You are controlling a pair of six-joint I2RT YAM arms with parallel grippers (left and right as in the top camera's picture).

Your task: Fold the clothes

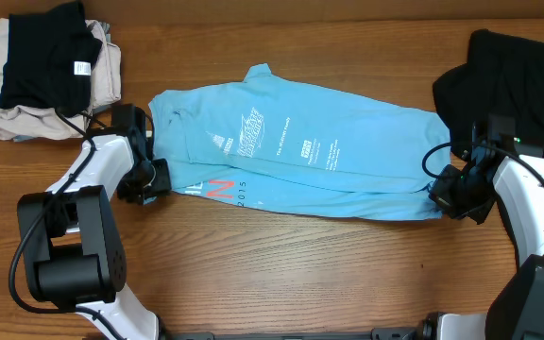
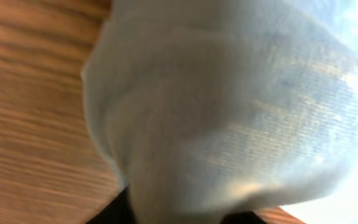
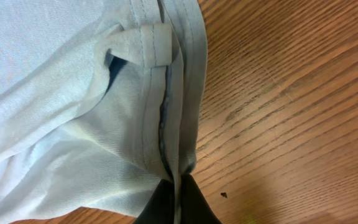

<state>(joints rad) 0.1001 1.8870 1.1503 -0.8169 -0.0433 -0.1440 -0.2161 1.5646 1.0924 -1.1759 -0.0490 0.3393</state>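
The light blue T-shirt point(image 1: 300, 151) lies across the desk point(image 1: 281, 274), long axis 9 to 3 o'clock, left fingers point(image 1: 149, 181) closing on its 9 o'clock end, right fingers point(image 3: 161, 208) pinching the 3 o'clock hem, each arm nearest its own end.

Bright, even light from above fell on the table point(image 1: 281, 274), leaving only soft, short shadows under the arms. The black garment point(image 1: 513, 76) showed as a flat mass with little detail. The left wrist view was badly blurred, the T-shirt point(image 2: 229, 112) out of focus and glaring white at upper right. The right wrist view was sharp, stitching and wood grain crisp, the right gripper point(image 3: 176, 202) an underexposed dark shape.
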